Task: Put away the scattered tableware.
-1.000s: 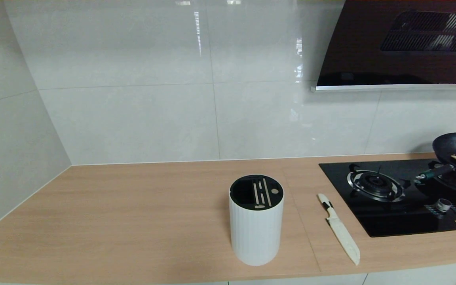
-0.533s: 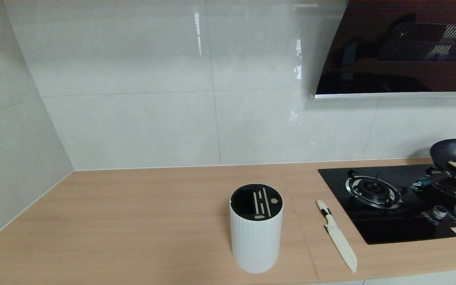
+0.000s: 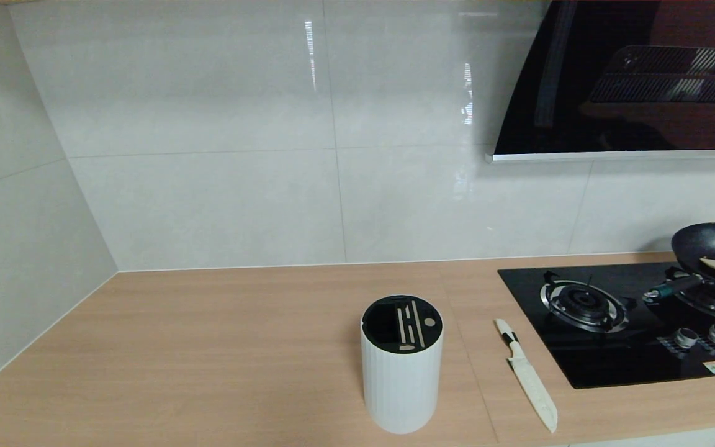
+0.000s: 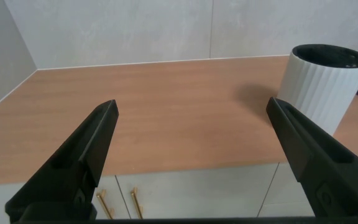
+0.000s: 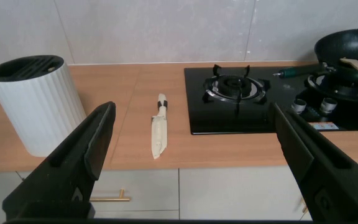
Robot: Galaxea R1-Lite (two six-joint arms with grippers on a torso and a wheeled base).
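Right wrist view: how's the right gripper [image 5: 191, 112]?
— Spread wide, empty; left gripper [image 4: 191, 104] likewise.
— And the knife [image 3: 526, 372]?
— Head view, lower right: flat on the countertop [image 3: 208, 347] between knife block [image 3: 401, 363] and gas hob [image 3: 612, 363].

This is a home kitchen. A wood-grain table [image 3: 208, 347] runs along glossy pale wall tiles [image 3: 208, 124] into a corner. A black glass gas hob [image 3: 612, 357] is set into it, with a dark frying pan [image 3: 714, 245] on one burner and a slanted range hood [image 3: 630, 81] above. A white knife block [image 3: 402, 366] and a knife [image 3: 528, 375] sit beside it. White cabinet doors [image 4: 166, 193] with brass handles are below.
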